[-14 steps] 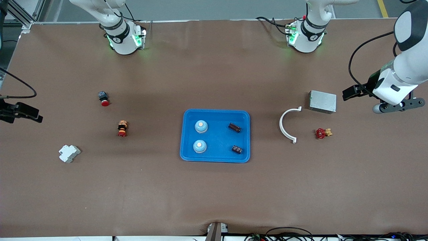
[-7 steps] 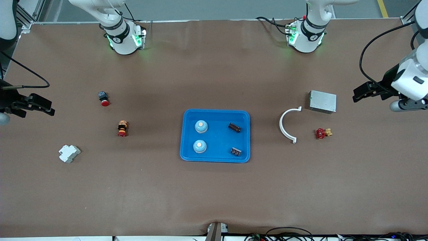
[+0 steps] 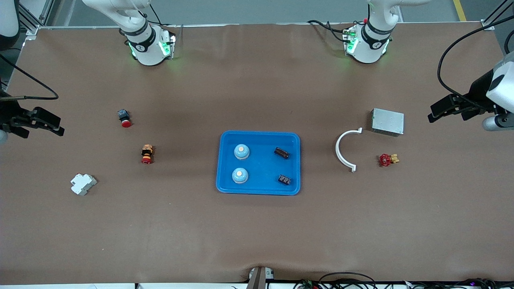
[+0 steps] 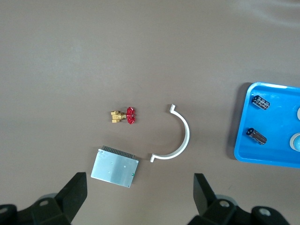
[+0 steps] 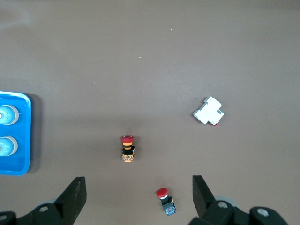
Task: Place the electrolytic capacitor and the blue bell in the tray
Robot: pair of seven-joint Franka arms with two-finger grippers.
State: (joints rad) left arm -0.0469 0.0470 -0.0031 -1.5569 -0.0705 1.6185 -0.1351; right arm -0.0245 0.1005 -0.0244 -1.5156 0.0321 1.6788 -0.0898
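Both blue bells [image 3: 241, 151] and both electrolytic capacitors [image 3: 281, 152] lie in the tray [image 3: 259, 191] at mid-worktop. Left tool [image 4: 140, 194] and right tool [image 5: 136, 197], jaws spread and empty, hang over opposite worktop ends, roughly equally distant. Nothing left to fetch, seemingly.

You are looking at a bench [image 3: 257, 233] covered in matt brown cloth with faint creases. The tray [image 3: 259, 188] is glossy, smooth blue plastic. The small box [image 3: 387, 121] looks like dull grey brushed metal. The curved bracket [image 3: 341, 149] and the breaker [image 3: 83, 184] are matt white plastic.
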